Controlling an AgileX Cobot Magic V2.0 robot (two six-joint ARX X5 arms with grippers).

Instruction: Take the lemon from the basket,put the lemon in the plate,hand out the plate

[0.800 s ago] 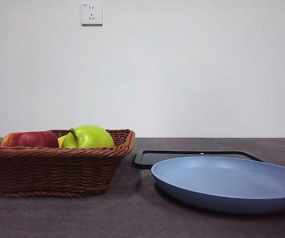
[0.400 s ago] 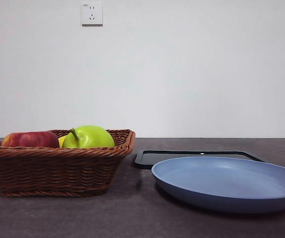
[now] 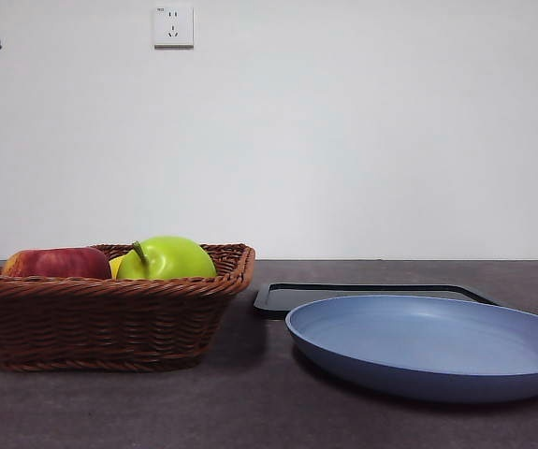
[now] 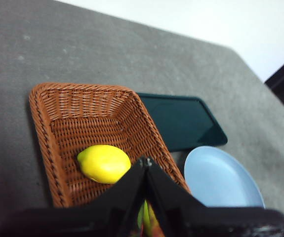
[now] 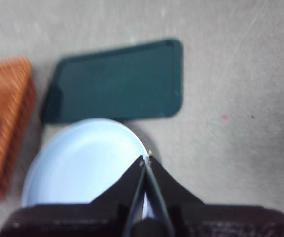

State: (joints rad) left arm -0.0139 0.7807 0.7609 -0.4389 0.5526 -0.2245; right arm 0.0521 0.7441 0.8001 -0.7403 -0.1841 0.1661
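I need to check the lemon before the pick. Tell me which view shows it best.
The left wrist view: the whole lemon lies unobstructed in the basket. The front view shows only a yellow sliver beside the green apple; the right wrist view only a blurred yellow edge.

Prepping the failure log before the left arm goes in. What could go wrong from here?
1. The left gripper is shut above the basket; it must open before it descends, or it may just shove the lemon.
2. The green apple and red apple crowd the lemon's near side, so a jaw could catch them.
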